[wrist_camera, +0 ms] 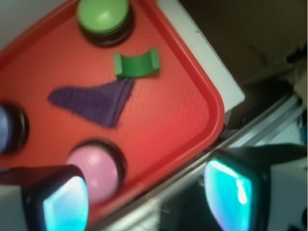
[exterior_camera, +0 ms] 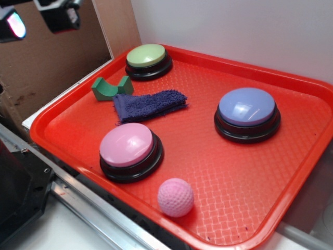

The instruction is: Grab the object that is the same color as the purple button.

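Your gripper (wrist_camera: pixel 147 202) hangs high above the near-left edge of the red tray (exterior_camera: pixel 291 172), its two fingers spread wide apart and holding nothing. The cloth (exterior_camera: pixel 148 105) you want lies flat on the tray's left half, matching the purple button (exterior_camera: pixel 246 107) in colour, which sits well apart to its right.

From the wrist view, the cloth (wrist_camera: pixel 94 102) lies ahead of the fingers and inward over the tray, past the pink button (wrist_camera: pixel 94 173). Its long axis runs roughly across the tray, from the left rim toward the purple button.

Mind the neighbours: the green block (exterior_camera: pixel 110 87) sits just beside the cloth's far-left corner, perhaps touching it, and the pink button is near its front edge. The right end of the cloth has open tray around it, so that looks like the roomier place to come down.
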{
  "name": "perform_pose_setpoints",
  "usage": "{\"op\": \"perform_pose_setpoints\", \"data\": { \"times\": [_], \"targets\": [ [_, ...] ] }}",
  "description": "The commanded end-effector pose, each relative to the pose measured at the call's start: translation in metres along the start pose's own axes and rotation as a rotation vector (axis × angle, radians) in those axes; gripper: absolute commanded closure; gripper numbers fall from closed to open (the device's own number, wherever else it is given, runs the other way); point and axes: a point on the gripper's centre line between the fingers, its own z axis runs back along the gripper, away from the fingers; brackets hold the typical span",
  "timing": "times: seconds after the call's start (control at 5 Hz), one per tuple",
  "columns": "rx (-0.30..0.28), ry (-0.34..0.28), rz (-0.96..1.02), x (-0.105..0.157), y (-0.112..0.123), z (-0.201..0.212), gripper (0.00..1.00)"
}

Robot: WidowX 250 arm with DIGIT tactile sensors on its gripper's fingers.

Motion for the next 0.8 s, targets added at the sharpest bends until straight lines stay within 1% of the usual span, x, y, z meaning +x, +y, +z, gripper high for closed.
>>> {"op": "perform_pose_setpoints", "data": {
  "times": [0.0,0.2,0.4,0.6],
  "targets": [
    [-0.021,-0.031,0.330,0.027,-0.011,-0.059,0.00],
    [-0.044,-0.033,0.352,0.027,-0.025,-0.093,0.00],
    [-0.016,-0.039,0.353,0.023,-0.033,-0.115,0.00],
    [-0.041,-0.050,0.380,0.023,-0.036,-0.131,0.00]
  ]
}}
